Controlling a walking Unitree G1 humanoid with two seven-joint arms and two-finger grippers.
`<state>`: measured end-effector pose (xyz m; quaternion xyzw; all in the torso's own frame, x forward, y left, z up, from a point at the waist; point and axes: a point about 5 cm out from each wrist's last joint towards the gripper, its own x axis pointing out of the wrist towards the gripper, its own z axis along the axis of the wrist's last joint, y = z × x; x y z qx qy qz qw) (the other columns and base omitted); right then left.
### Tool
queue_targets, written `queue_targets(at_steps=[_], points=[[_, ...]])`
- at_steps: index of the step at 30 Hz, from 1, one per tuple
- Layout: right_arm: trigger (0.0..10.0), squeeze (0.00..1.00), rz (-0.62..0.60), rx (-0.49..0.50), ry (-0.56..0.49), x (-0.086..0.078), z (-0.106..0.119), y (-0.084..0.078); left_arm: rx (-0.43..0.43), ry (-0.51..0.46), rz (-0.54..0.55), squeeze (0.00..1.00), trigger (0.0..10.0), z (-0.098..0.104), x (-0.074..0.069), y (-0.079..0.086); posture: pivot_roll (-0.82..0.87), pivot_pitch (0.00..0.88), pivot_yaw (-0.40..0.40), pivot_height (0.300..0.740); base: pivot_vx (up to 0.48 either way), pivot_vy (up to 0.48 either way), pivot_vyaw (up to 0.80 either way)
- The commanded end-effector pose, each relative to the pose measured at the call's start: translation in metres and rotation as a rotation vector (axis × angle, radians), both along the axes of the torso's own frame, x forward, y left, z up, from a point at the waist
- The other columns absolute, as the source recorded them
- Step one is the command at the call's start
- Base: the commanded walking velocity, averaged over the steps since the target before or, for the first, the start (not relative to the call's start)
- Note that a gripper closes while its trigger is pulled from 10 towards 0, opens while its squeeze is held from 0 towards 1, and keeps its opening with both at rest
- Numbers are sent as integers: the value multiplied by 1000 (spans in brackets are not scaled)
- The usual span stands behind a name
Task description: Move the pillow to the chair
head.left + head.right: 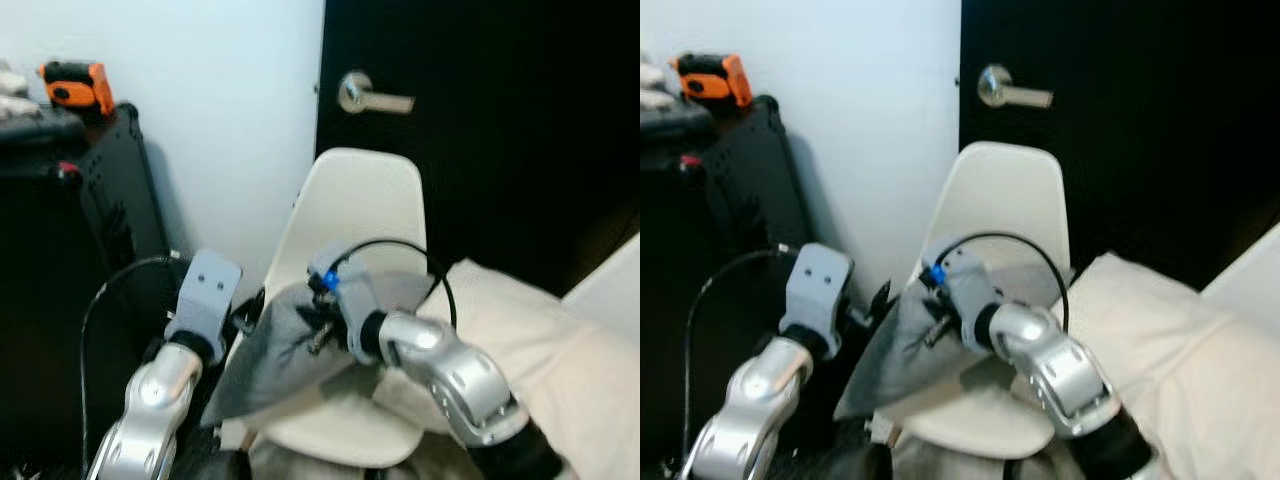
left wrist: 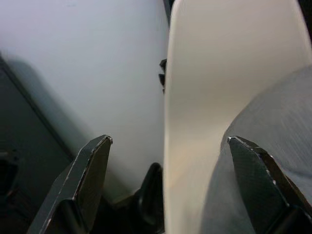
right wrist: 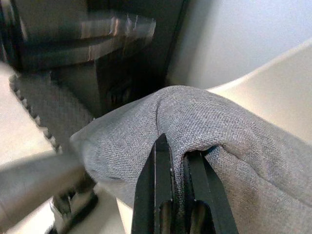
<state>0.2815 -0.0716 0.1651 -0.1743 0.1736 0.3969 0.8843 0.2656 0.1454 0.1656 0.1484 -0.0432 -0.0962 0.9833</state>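
Pillow [image 3: 204, 126], grey, pinched in a fold between the clenched fingers of the right gripper [image 3: 178, 195]; lying across the seat of the chair [image 1: 365, 200], hanging over the seat's left edge. Right arm reaching in from the right, over the seat. Fabric bunched up just ahead of the closed jaws, chair shell pale beyond it.

Left gripper [image 2: 165, 190] spread wide, grasping nothing; chair's edge standing between its two fingers [image 2: 90, 180], pillow cloth just inside the far one, white wall [image 1: 230, 120] beyond the near one. Left arm raised beside the chair's left flank, near the pillow's hanging corner.

Behind the chair: black door [image 1: 500, 150] with a silver handle [image 1: 372, 96]. Left of both jaws: black case [image 1: 110, 200] against the wall, orange tool [image 1: 75, 85] on top. Right of the right jaws: cream bedding [image 1: 540, 340], touching the chair's side.
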Motion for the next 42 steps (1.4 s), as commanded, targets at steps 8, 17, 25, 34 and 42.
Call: queue_targets(at_steps=[8,17,25,34,42], points=[[10000,0,101,-175,-70,-12,0,11,59,-28,-37,0,10000,9,1,-5,95,0,-78,555,0,0,0],[8941,0,55,-141,-115,-5,2,27,73,-21,-27,0,10000,9,3,-3,99,0,-75,555,0,0,0],[10000,1000,113,-66,-60,-9,3,40,88,-7,-23,0,10000,8,2,-3,100,0,-75,555,0,0,0],[10000,1000,251,-109,5,-19,5,27,104,-3,-19,0,10000,8,2,-2,98,0,-73,555,0,0,0],[10000,1000,410,-161,57,-29,13,-6,115,1,-23,0,10000,8,2,-2,93,0,-72,555,0,0,0]])
